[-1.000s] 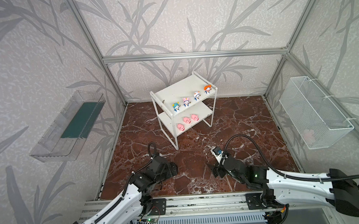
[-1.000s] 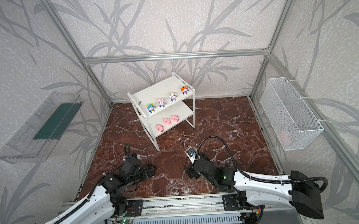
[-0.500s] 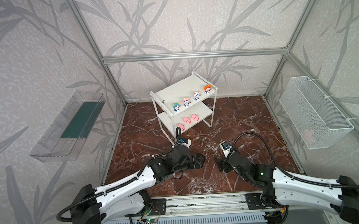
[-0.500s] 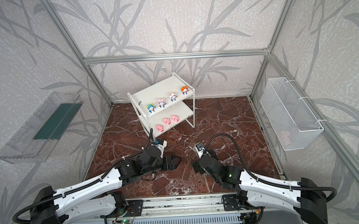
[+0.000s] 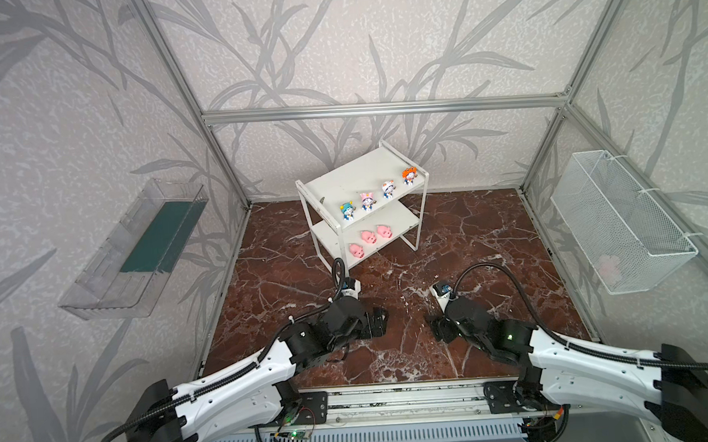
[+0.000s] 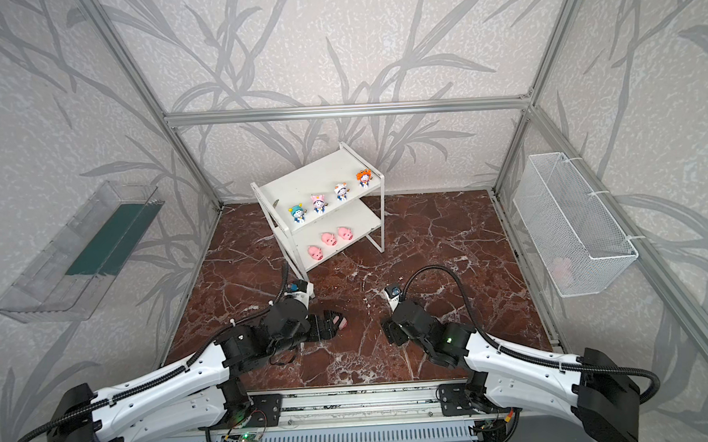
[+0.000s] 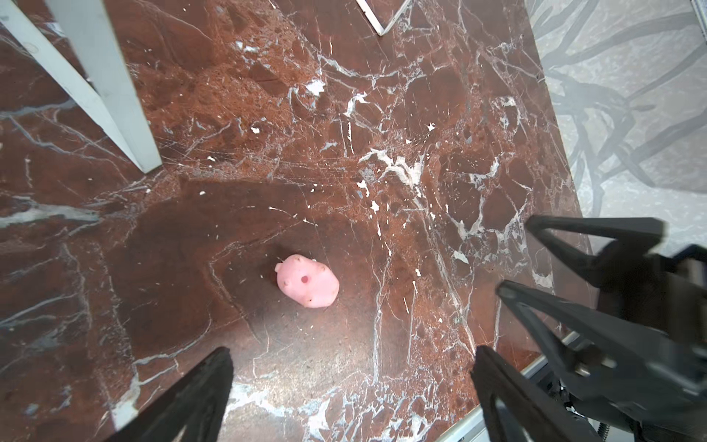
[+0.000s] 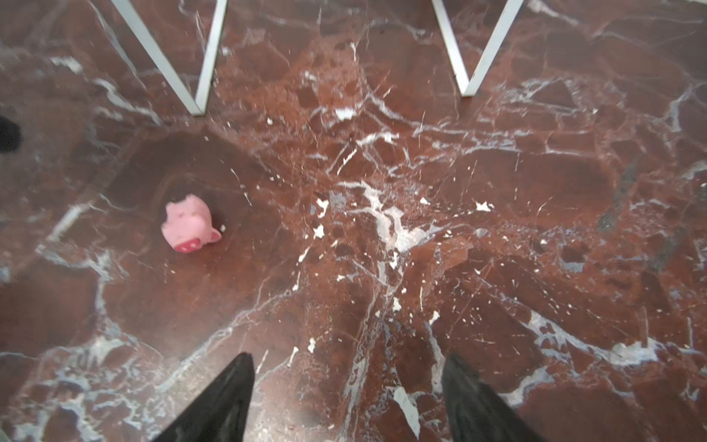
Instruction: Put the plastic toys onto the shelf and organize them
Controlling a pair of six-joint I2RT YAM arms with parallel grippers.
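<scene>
Red-brown marble worktop [image 5: 469,232] fills the cell floor. Clear tray [image 5: 97,281] hangs past the left edge, white mesh basket [image 5: 618,216] past the right edge.

White two-tier shelf [image 5: 362,176] stands at the back middle of the worktop, turned at an angle.

Left gripper [image 7: 354,350] sits low near the front edge, just left of middle, jaws spread wide, nothing held. Right gripper [image 8: 348,358] is near the front edge, right of middle, jaws apart, nothing between them. The two grippers face each other, apart.

Four blue-and-white figurines stand in a row along the front edge of the shelf's top board: teal hat [image 5: 347,211], pink hat [image 5: 366,201], white hat [image 5: 388,188], orange hat [image 5: 409,175].

Three pink pigs [image 5: 368,238] sit in a row on the lower board.

One loose pig [image 7: 308,280] lies on the worktop in front of the shelf's front-left leg. It is just ahead of the left gripper's fingertips [image 7: 214,367], in line with the gap, not touched. It is well apart from the right gripper. In a top view the loose pig shows only as a pink bit at the left gripper's tip [image 6: 342,322].
</scene>
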